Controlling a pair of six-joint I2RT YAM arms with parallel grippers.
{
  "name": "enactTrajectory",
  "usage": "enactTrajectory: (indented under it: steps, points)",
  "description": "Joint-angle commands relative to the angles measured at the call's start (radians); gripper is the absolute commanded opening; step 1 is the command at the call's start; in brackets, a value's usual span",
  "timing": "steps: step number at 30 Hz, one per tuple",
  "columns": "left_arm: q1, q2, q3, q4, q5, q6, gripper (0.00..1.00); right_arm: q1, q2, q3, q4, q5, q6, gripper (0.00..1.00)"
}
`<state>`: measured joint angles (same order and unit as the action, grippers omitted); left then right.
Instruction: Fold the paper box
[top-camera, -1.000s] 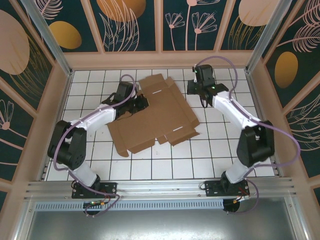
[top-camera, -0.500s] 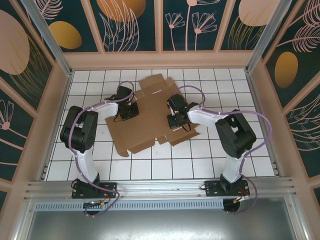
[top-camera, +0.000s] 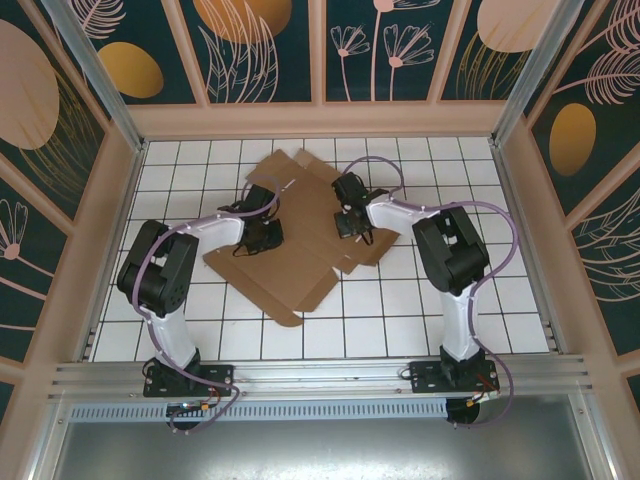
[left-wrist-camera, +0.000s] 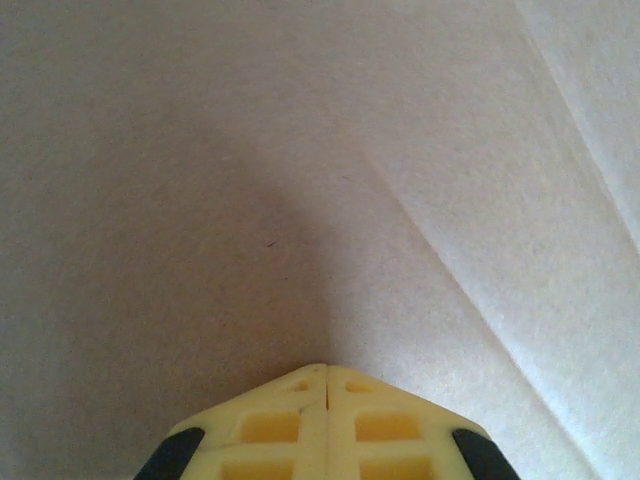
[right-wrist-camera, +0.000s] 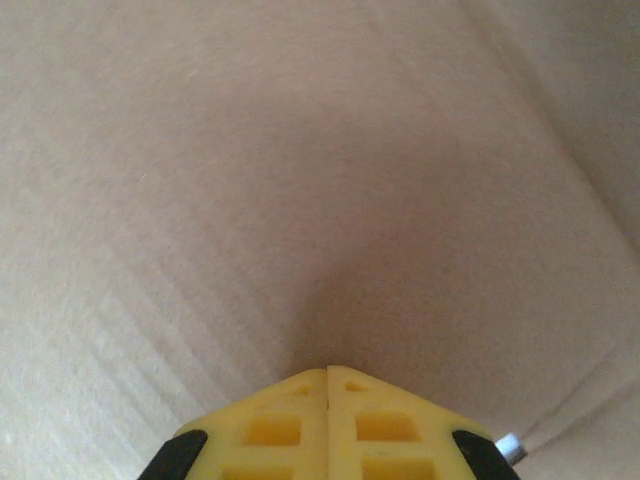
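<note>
Left wrist view: my left gripper (left-wrist-camera: 327, 372) has its two yellow fingers pressed flat together with nothing between them. The tips sit on the box (left-wrist-camera: 250, 180), which is matte brown cardboard with a soft crease running diagonally down the right. On the right wrist view, the right gripper (right-wrist-camera: 327, 372) is closed the same way on faintly ribbed cardboard, a shadow pooled at the tips. From the top, the left arm (top-camera: 215, 232) and right arm (top-camera: 400, 213) both fold sharply at the elbow and curl inward, wrists low over the sheet. The box lies mid-table (top-camera: 420, 300) on white tiles as a flat die-cut sheet with flaps, skewed to the grid.
</note>
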<state>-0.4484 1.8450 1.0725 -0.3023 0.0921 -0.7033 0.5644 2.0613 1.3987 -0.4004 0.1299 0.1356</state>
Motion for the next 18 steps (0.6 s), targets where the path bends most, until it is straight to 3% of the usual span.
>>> enactTrajectory:
  steps: [1,12,18]
  points:
    - [-0.051,0.006,-0.044,-0.121,0.049,-0.027,0.0,-0.057,0.134,0.043,-0.053,-0.044,-0.012,0.0]
    - [-0.125,-0.012,-0.085,-0.014,0.139,-0.067,0.0,-0.093,0.236,0.208,-0.076,-0.166,-0.024,0.0]
    - [-0.15,-0.044,-0.094,0.002,0.108,-0.09,0.0,-0.092,0.215,0.191,-0.067,-0.186,-0.013,0.0]
